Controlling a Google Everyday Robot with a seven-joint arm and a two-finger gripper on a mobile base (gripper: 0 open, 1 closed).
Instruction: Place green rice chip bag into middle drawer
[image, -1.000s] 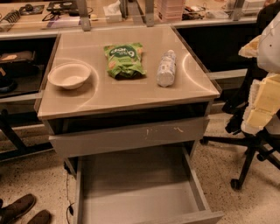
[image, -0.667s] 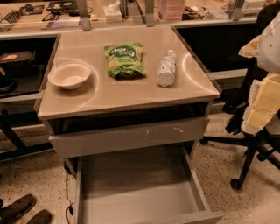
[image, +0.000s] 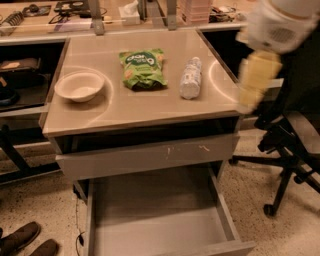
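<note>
Gaping open below the cabinet top (image: 150, 112), the middle drawer (image: 150, 217) looks ready to receive. The gripper (image: 254, 82) hangs beside the top's right edge, open, apart from the green rice chip bag (image: 143, 68), which lies flat between bowl (image: 80, 86) and bottle (image: 190, 77).

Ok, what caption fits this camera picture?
Robot hand hovers right of the cabinet top; green rice chip bag lies there, middle drawer open below.

**A workroom, lab or office in kind**

A beige cabinet surface (image: 150, 107) stands before a long workbench (image: 75, 24) cluttered with small gear and a tissue box (image: 131, 11). A black swivel chair (image: 287, 145) rests on speckled flooring (image: 30, 205). The robot's hand (image: 256, 80) hangs at the surface's right edge.
</note>
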